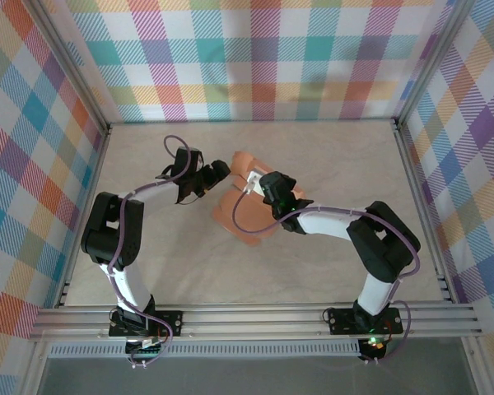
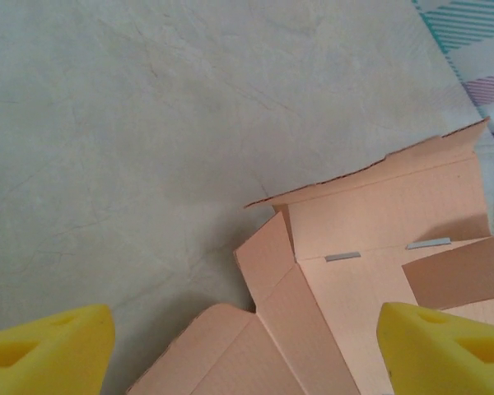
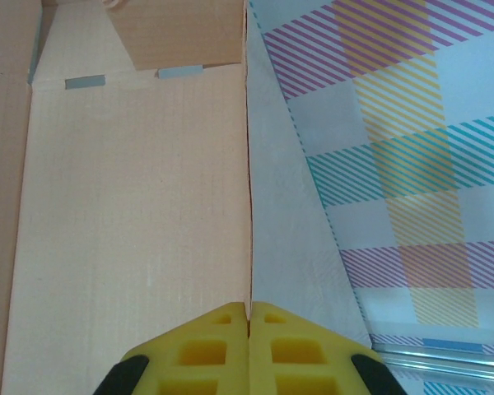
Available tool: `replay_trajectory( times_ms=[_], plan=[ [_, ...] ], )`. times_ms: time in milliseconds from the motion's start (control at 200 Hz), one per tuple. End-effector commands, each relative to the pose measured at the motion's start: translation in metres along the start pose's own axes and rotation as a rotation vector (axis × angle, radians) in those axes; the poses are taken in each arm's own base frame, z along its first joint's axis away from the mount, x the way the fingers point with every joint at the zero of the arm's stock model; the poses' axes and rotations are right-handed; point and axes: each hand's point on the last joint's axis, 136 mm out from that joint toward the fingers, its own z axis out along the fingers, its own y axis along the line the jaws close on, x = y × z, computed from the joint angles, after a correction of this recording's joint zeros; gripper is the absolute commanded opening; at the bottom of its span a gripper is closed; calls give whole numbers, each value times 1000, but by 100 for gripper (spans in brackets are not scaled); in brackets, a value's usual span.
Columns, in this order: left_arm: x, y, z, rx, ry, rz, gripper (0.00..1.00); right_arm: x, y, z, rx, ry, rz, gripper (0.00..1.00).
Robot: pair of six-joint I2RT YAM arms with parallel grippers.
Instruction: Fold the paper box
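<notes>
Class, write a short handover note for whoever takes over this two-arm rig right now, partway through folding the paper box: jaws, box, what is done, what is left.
Left gripper: jaws open, holding nothing, poised over the left side of the paper box.
Right gripper: jaws shut, apparently pinching an edge of the box.
Box: mid-table, between the two grippers.
Done: the far panel stands up; a brown flap is folded inward beside the two slots.
Left: the near flaps lie flat; the walls probably need raising and the tabs tucking in.
</notes>
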Motion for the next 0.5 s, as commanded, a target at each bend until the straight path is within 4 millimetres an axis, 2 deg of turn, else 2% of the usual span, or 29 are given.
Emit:
replay_trajectory(
  times_ms=[0,125,265,395,500],
  plan=[
    [-9,-4,6,50,-32,7,84,-10,-17,-4,39,-33,41,0],
    [-16,0,11,53,-60,3,86,-7,-19,-3,72,-33,8,0],
    [-29,17,15,15,-81,-29,87,-7,-20,-6,79,-46,4,0],
    [-30,30,22,1,-34,-70,78,-7,-21,-7,77,-47,7,0],
    [-19,24,27,57,3,-99,68,-7,-19,-6,67,-40,15,0]
  ],
)
